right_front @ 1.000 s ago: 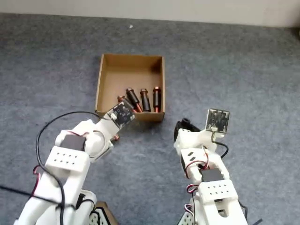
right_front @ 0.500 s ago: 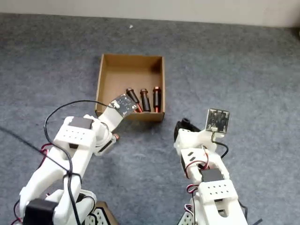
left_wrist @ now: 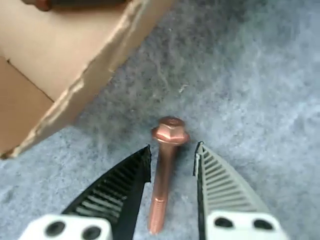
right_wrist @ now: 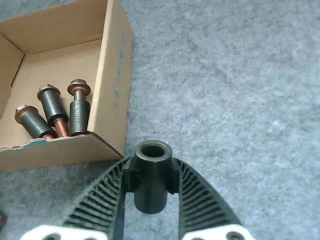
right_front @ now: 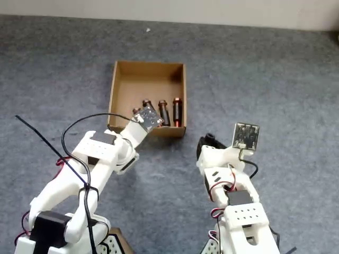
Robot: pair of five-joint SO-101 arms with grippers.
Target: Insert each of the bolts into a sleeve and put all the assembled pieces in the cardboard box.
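Straddling the bolt (left_wrist: 161, 190), left pincer (left_wrist: 173, 147) is gaping, closing looks next; right pincer (right_wrist: 151, 165) is clutching a sleeve (right_wrist: 150, 195).

An open brown cardboard box (right_front: 142, 83) sits on the grey fabric-covered table (right_front: 275, 74), with several copper bolts in black sleeves (right_front: 177, 111) lying side by side close to its near wall. The white left arm (right_front: 100, 159) stretches up to that wall from outside, its tip hidden beneath it; the white right arm (right_front: 233, 193), well apart from the box, has a black cylindrical sleeve (right_front: 210, 140) at its tip
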